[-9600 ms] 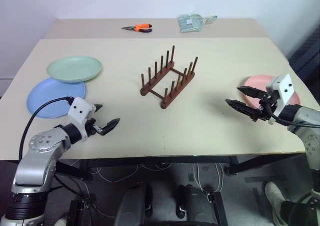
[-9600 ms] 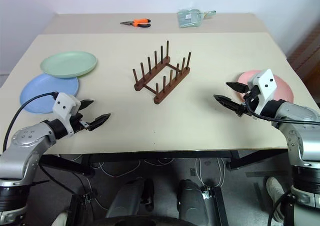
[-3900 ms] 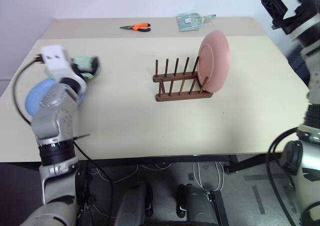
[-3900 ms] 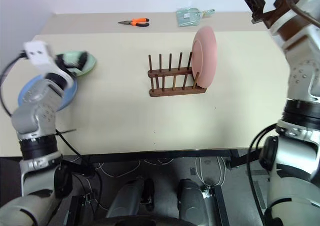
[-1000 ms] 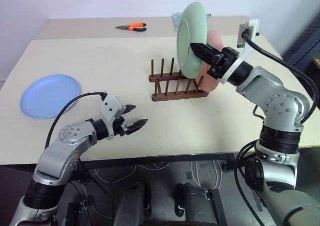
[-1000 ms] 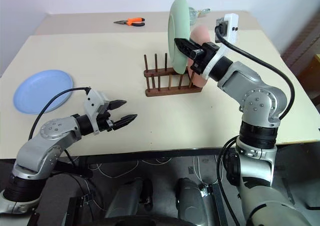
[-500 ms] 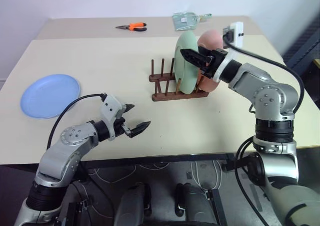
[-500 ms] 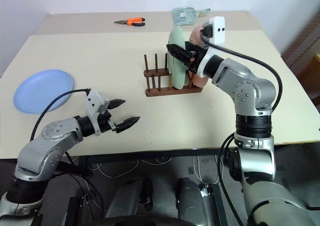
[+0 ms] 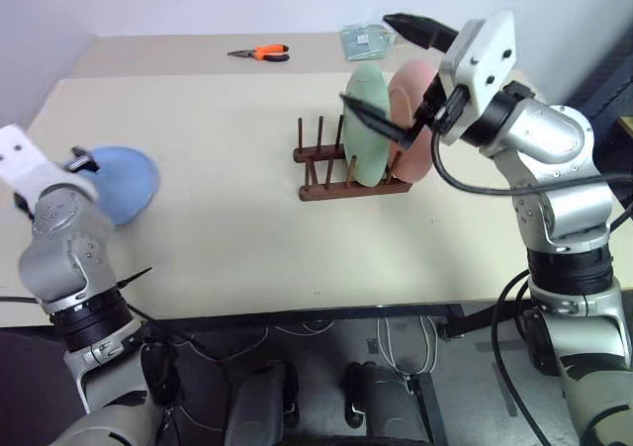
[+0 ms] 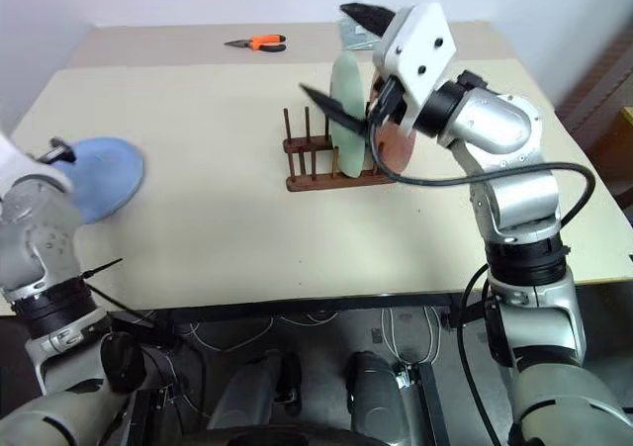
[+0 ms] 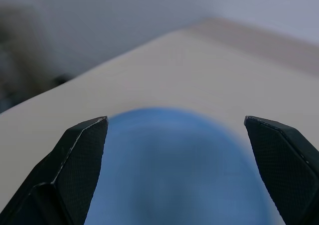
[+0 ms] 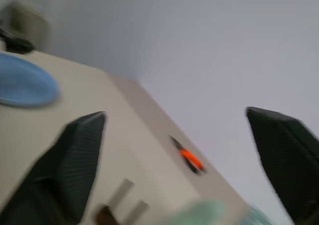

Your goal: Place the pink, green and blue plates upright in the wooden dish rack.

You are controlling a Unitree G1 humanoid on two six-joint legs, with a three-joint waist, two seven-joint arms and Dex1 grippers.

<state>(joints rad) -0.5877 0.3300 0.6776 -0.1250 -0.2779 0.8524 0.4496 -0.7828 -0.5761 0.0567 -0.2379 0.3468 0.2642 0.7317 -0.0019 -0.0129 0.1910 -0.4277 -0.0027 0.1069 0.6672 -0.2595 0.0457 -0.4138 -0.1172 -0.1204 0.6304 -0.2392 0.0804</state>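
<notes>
1. In the middle of the bench [image 9: 227,199], the wooden dish rack [image 9: 351,174] is seen with two plates standing upright between its pegs: the pink plate [image 9: 415,120] at the right end and the green plate [image 9: 368,125] in the slot just beside it.
2. The green plate, which was held above the rack earlier by the right end effector [image 9: 391,70], has been lowered into its slot and let go.
3. The right end effector is now spread wide, with one finger above the plates and one in front of the green plate's face; no plate is pinched, and it has been lifted clear of the rim.
4. The left end effector [image 11: 174,150] has been swung from the front of the bench out to the far left side, where the blue plate [image 9: 124,179] lies flat.
5. Its fingers are spread wide, and the blue plate is framed between them in the left wrist view; no contact can be confirmed.
6. Two of the three plates are judged placed; the blue one remains to be picked up and set into a free slot.
7. Orange pliers [image 9: 259,53] lie untouched at the far edge.
</notes>
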